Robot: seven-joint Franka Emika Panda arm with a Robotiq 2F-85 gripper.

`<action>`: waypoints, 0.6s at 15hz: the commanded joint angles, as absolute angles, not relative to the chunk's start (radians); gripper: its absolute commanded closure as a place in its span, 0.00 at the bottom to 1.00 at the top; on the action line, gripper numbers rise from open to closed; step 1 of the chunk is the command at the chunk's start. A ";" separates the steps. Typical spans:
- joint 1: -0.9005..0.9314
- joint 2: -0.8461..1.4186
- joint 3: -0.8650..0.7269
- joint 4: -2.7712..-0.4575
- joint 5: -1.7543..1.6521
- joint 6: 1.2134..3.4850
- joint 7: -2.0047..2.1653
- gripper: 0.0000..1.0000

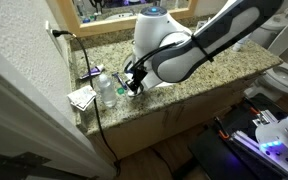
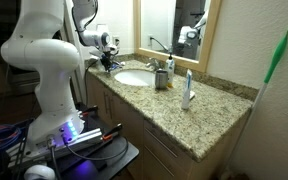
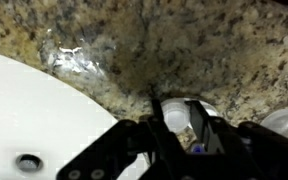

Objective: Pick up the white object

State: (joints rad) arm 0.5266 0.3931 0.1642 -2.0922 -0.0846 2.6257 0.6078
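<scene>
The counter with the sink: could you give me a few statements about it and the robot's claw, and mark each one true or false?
1. The countertop is speckled stone. True.
2. The sink is black. False: it is white, with a drain at the bottom.
3. The claw is low over the counter, right beside the sink. True.
4. The robot's arm is orange. False: it is white with dark joints.
5. In the wrist view, a white object shows between the claw's fingers. True, though whether it is gripped cannot be told.
</scene>
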 commanded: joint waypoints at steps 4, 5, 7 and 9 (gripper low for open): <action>0.526 0.326 0.173 -2.126 -0.089 2.582 0.621 0.92; 0.525 0.314 0.176 -2.132 -0.090 2.587 0.620 0.92; 0.519 0.304 0.187 -2.137 -0.080 2.591 0.614 0.92; 0.504 0.304 0.218 -2.149 -0.040 2.604 0.588 0.92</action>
